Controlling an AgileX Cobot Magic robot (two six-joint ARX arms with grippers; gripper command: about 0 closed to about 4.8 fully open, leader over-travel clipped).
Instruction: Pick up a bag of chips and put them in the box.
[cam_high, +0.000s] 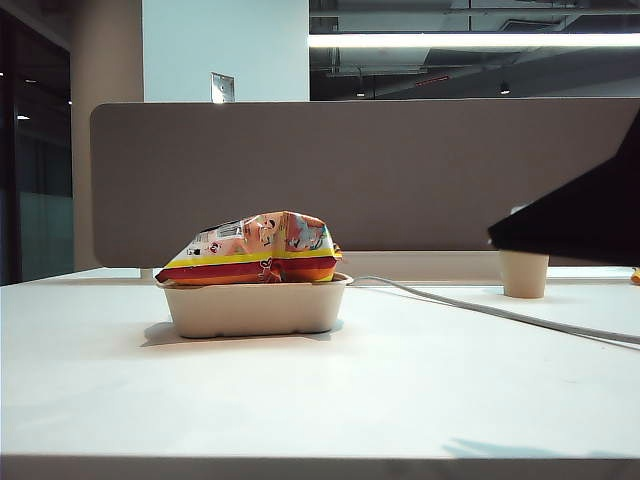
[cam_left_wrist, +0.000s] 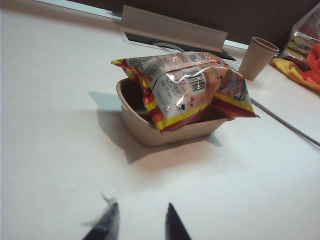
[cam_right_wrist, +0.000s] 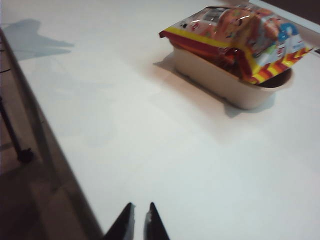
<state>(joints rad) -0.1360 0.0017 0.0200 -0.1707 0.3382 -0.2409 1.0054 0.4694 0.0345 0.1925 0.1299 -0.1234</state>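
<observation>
White table (cam_high: 320, 400) carrying everything, with a grey partition behind. One box (cam_high: 255, 305) left of centre in the exterior view, one bag of chips (cam_high: 255, 250) lying in it, puffed above the rim and overhanging both short ends, long axis along the box's length. Placement judged complete; only a retreat appears left. Well apart from both end effectors, ahead of each across bare table. Neither clearly nearer; in the exterior view only a dark arm part at the right edge. Left end effector (cam_left_wrist: 137, 220) empty, fingertips slightly parted, pointing toward the box. Right end effector (cam_right_wrist: 137, 220) empty, tips nearly together, closed, low near the table's front edge. One paper cup (cam_high: 524, 273) to the right, one grey cable (cam_high: 500, 312) across the table beside it. More snack packets (cam_left_wrist: 305, 40) beyond the cup, number not clear.
</observation>
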